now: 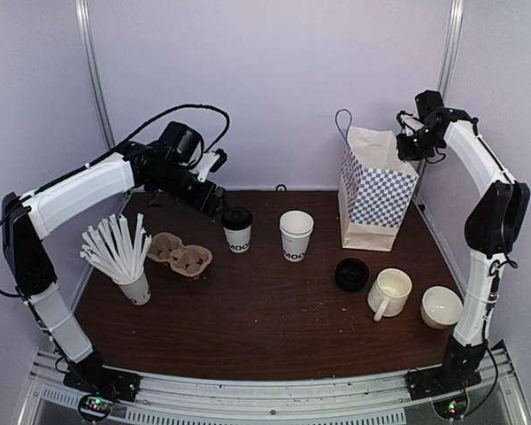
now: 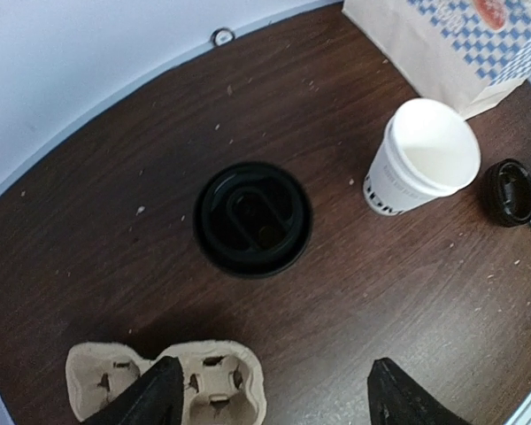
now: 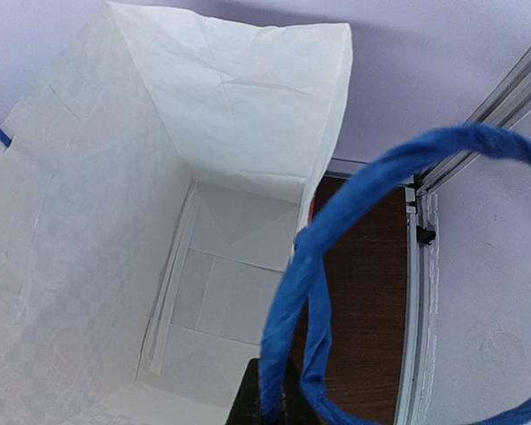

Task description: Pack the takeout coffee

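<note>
Our left end effector (image 2: 270,403) hangs spread over the lidded MOO cup (image 2: 253,218) on the tabletop (image 2: 115,266), open cup (image 2: 422,155) at its 3 o'clock; our right end effector (image 3: 274,407) pinches the bag handle (image 3: 345,208).

On my dark wooden surface (image 1: 274,328) I see a lidded white paper MOO cup (image 1: 237,229), open white paper MOO cup (image 1: 296,235), loose black plastic lid (image 1: 351,274), pulp cup carrier (image 1: 180,254), blue-checked paper bag (image 1: 376,189), cream ceramic mug (image 1: 388,293), cream bowl (image 1: 442,306), white cup of straws (image 1: 133,285)
</note>
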Action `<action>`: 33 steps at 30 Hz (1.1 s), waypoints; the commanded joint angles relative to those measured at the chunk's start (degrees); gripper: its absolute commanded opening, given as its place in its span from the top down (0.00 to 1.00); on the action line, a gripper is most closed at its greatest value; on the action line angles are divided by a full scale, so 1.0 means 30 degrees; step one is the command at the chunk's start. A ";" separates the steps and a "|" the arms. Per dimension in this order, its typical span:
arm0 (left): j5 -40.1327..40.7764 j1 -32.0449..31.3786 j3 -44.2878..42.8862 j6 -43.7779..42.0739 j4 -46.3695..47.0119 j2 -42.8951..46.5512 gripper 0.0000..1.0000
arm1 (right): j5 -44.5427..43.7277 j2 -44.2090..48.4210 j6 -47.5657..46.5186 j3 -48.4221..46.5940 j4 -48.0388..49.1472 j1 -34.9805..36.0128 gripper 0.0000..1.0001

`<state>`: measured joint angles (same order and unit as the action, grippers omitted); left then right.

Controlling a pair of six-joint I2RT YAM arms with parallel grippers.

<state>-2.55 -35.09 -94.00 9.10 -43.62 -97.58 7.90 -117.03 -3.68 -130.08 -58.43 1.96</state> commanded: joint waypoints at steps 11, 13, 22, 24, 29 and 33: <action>0.3426 -0.0051 -0.0083 -0.1668 -0.4113 -0.1743 0.28 | 0.2413 0.3780 -0.0548 0.1407 0.2787 -0.0389 1.00; 0.3028 -0.0051 -0.0145 -0.1715 -0.4061 -0.1917 0.29 | 0.2686 0.4163 -0.0644 0.1423 0.2796 -0.0388 1.00; 0.1493 -0.0055 -0.0219 -0.1745 -0.3237 -0.1829 0.29 | 0.3562 0.6093 -0.0946 0.2299 0.3072 -0.0389 1.00; 0.1185 -0.0051 -0.0221 -0.1764 -0.3198 -0.1838 0.29 | 0.3743 0.6215 -0.0934 0.2308 0.3001 -0.0405 1.00; 0.0084 -0.0051 0.0047 -0.1784 -0.2729 -0.1524 0.29 | 0.5144 0.6728 -0.0748 0.2294 0.2978 -0.0396 1.00; 0.0105 -0.0051 0.0178 -0.1829 -0.2441 -0.1192 0.29 | 0.5163 0.7362 -0.0695 0.2412 0.3147 -0.0398 1.00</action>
<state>-0.38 -35.09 -94.08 4.38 -53.65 -103.18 21.54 -98.61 -5.98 -123.11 -51.16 0.97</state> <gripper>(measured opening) 0.707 0.006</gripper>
